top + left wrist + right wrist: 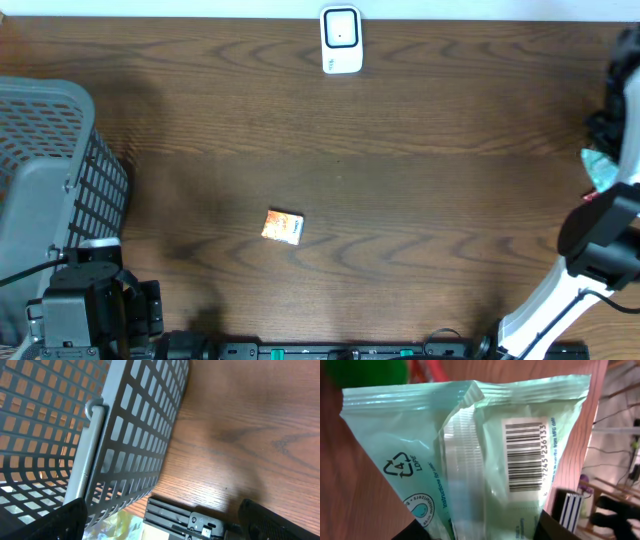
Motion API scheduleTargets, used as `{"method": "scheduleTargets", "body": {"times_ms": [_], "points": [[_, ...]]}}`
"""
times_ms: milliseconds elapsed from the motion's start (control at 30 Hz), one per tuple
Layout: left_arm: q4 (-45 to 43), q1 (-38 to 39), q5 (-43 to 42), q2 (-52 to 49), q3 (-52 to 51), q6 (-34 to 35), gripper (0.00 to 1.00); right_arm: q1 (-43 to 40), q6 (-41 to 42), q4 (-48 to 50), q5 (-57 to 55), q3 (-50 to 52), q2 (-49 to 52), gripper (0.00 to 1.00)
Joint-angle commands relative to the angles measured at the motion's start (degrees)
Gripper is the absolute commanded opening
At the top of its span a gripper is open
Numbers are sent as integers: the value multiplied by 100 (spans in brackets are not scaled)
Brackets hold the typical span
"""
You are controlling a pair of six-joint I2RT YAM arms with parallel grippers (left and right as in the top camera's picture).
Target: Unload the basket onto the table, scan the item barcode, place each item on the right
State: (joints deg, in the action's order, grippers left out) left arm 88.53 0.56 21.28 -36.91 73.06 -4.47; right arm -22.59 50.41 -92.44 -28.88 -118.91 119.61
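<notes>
In the right wrist view a mint-green plastic packet [470, 455] fills the frame, its white barcode label [525, 455] facing the camera. My right gripper [485, 532] is opening at the packet's lower end, with a dark finger on each side. Overhead, a corner of the packet [600, 168] shows at the table's right edge under the right arm. The white barcode scanner [341, 40] stands at the far middle edge. My left gripper [160, 527] is open with nothing between its fingers, beside the grey basket [125, 435].
A small orange packet [282, 227] lies on the wooden table left of centre. The grey mesh basket [50, 170] fills the left side, with the left arm [85, 305] just in front of it. A black rail [340, 350] runs along the near edge.
</notes>
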Motion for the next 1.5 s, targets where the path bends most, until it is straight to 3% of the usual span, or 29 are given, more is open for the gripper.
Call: {"method": "scheduleTargets", "body": {"times_ms": [0,233,267,333,400,633,767,1067,1267,1467], "points": [[13,22,15,7,28,28,96,-507,11,188,-251,-17,31,41],[13,22,15,7,28,28,96,-1187,9,691,-210,-17,31,40],[13,22,15,4,28,28,96,-1246,9,761,-208,-17,31,47],[13,24,15,4,28,28,96,-1355,-11,892,-181,-17,31,77],[13,22,15,4,28,28,96,-1473,-341,1047,485,-72,17,99],[13,22,15,4,28,28,96,-1257,-1436,833,3265,-570,-20,99],[13,24,15,4,28,28,96,-417,-1526,358,3810,-518,-31,99],[13,22,15,4,28,28,96,3082,-2610,284,3971,-275,22,99],[13,22,15,4,28,28,96,5195,-1003,595,3875,-107,31,99],[13,22,15,7,28,28,96,6454,636,1460,3775,509,31,99]]}}
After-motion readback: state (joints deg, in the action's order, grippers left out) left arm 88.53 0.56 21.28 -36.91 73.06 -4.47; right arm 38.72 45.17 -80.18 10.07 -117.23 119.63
